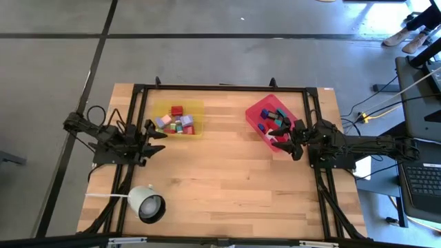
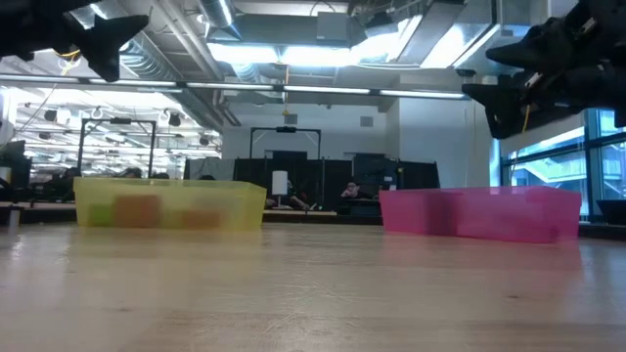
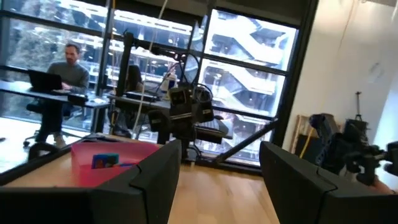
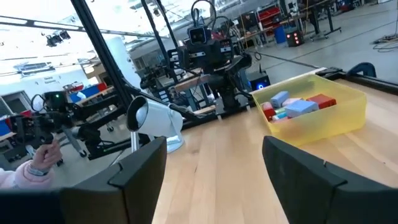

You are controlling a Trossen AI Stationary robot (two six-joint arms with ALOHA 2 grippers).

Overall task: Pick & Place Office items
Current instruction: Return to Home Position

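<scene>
the blocks (image 1: 178,110) lie jumbled in the yellow bin (image 1: 197,104) and in the red bin (image 1: 258,109) well apart from it, flat, long axes pointing every way; the sorting looks done. hence the left tool (image 1: 160,136) hangs wide and empty just beside the yellow bin, and the right tool (image 1: 288,142), wide and empty too, hangs at the red bin's corner farthest from the yellow bin.

Blocks (image 2: 137,210) in the yellow tray (image 2: 246,203) (low view) show only as blurs.
</scene>
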